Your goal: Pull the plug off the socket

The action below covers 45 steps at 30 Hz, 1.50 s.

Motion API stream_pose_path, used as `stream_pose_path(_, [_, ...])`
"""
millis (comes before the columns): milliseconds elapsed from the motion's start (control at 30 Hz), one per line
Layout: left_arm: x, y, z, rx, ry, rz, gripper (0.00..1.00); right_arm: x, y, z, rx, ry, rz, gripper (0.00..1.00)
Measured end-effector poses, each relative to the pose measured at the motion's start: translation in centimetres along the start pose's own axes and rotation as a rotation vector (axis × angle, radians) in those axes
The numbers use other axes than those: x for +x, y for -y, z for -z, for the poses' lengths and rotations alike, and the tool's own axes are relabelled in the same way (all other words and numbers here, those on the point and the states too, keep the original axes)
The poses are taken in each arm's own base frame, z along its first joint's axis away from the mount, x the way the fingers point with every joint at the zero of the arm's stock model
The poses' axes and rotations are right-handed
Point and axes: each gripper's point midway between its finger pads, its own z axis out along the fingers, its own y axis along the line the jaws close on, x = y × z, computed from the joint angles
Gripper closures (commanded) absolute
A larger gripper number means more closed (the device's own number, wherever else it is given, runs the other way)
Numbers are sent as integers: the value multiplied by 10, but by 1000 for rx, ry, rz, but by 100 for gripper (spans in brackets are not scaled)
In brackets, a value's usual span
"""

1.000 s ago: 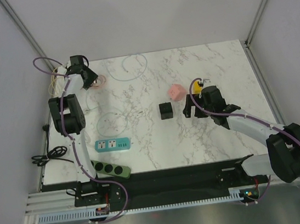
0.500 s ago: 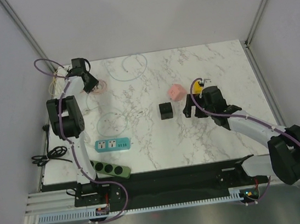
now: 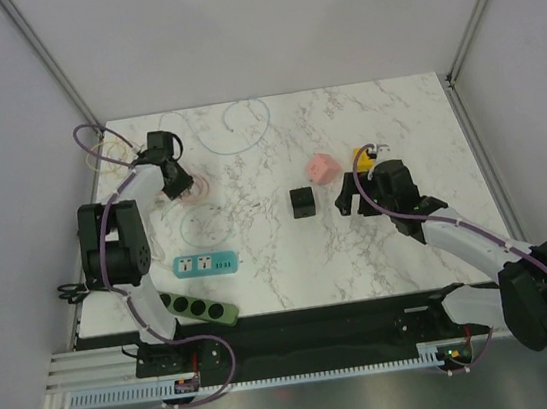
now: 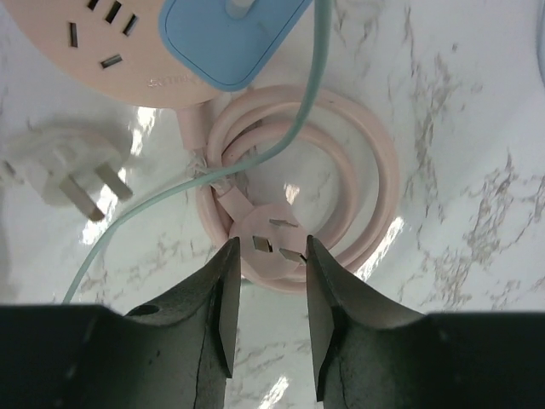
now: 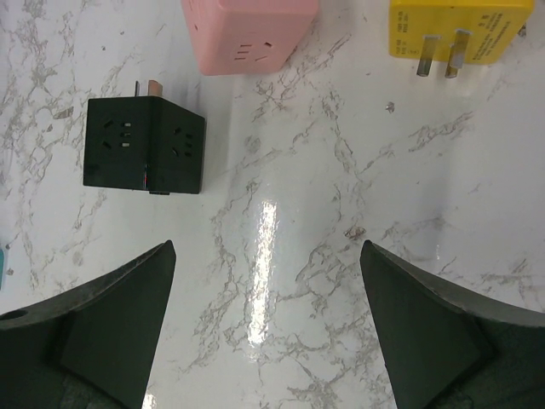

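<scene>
On the marble table point(image 3: 281, 264), the blue plug point(image 4: 228, 38) sits in the round pink socket point(image 4: 89, 51). Left jaws, part open and empty, hang over a loose pink plug point(image 4: 268, 243): closing here would grip the wrong item. Right jaws gape wide, empty

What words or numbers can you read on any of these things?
Pink socket: a short line of raised letters near its edge, too blurred to read.
Yellow plug adapter: tiny dark print near its top right corner, too small to read.
Black cube socket: no writing that I can see.
Pink cube socket: no writing that I can see.
So nothing here can be read.
</scene>
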Motion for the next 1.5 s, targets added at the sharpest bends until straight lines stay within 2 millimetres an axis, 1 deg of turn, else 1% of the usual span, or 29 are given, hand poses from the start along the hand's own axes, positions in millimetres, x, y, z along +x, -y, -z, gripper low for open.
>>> stream_pose_path(167, [41, 1, 27, 25, -38, -59, 62, 1, -1, 0, -9, -1, 0, 2])
stream_pose_path(267, [60, 4, 42, 52, -68, -85, 57, 4, -3, 0, -23, -13, 0, 2])
stream_pose_path(333, [68, 6, 56, 82, -87, -96, 47, 7, -4, -1, -30, -25, 0, 2])
stream_pose_path(367, [69, 7, 63, 101, -90, -97, 42, 8, -5, -2, -37, -30, 0, 2])
stream_pose_path(400, [67, 8, 71, 117, -83, -94, 32, 9, -6, -3, -43, -34, 0, 2])
stream_pose_path(467, [59, 12, 85, 151, -54, -87, 27, 12, -9, -4, -62, -41, 1, 2])
stream_pose_path(500, [52, 13, 93, 169, -33, -78, 25, 13, -10, -4, -70, -45, 1, 2])
stream_pose_path(567, [39, 12, 107, 200, 4, -52, 25, 15, -12, -4, -84, -53, 6, 2])
stream_pose_path(633, [23, 7, 114, 210, 33, -18, 26, 15, -14, -5, -96, -53, 8, 2])
stream_pose_path(700, [4, -2, 117, 214, 55, 28, 25, 16, -15, -6, -106, -57, 12, 2])
stream_pose_path(800, [-21, -21, 112, 210, 68, 115, 18, 22, -15, -9, -112, -79, 13, 2])
stream_pose_path(933, [-40, -42, 93, 203, 65, 222, 19, 30, -16, -13, -122, -113, 10, 2])
stream_pose_path(1000, [-43, -46, 81, 201, 56, 249, 23, 31, -17, -13, -131, -122, 9, 2])
stream_pose_path(1133, [-38, -50, 52, 182, 4, 269, 28, 31, -20, -13, -146, -125, 10, 2])
stream_pose_path(1200, [-33, -57, 39, 160, -20, 279, 33, 30, -20, -13, -147, -123, 13, 2])
stream_pose_path(1267, [-32, -66, 31, 134, -30, 291, 33, 30, -20, -12, -148, -122, 17, 2])
stream_pose_path(1367, [-39, -78, 24, 106, -18, 287, 33, 29, -20, -12, -149, -120, 23, 2])
stream_pose_path(1433, [-52, -83, 19, 106, -7, 271, 33, 29, -20, -12, -150, -120, 27, 2])
stream_pose_path(1500, [-71, -85, 13, 130, 6, 267, 58, 29, -21, -12, -152, -121, 28, 2])
